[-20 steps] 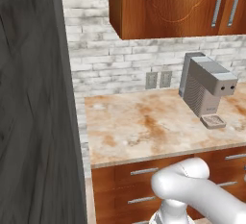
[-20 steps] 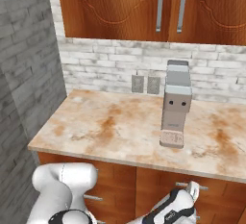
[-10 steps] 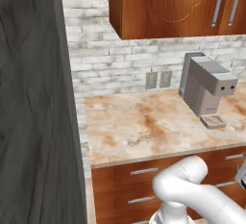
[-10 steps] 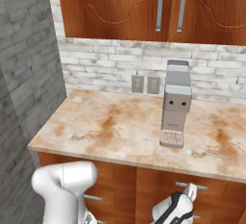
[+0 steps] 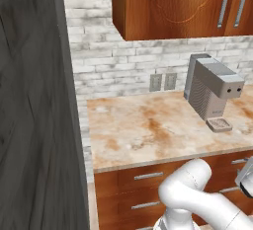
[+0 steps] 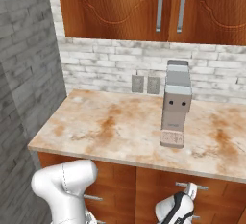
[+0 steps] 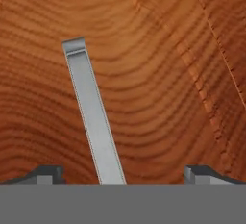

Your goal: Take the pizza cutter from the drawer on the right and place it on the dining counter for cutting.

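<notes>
The step in hand is judged to be the opening of the drawer (image 7: 158, 74): in the hand view its reddish-brown front is faced closely, and a silver handle (image 7: 93, 117) runs from 11 o'clock down to 6 o'clock between the spread tips of the end effector (image 7: 124, 174), whose jaws stand wide apart with nothing gripped. Next, the tips would need to be brought around the handle and closed before a pull outward. The pizza cutter cannot be seen (presumably it lies inside the closed drawer). In the right base view the end effector is cut off at 5 o'clock, below the marbled desk (image 6: 96, 136) carrying a coffee machine (image 6: 175, 104).
</notes>
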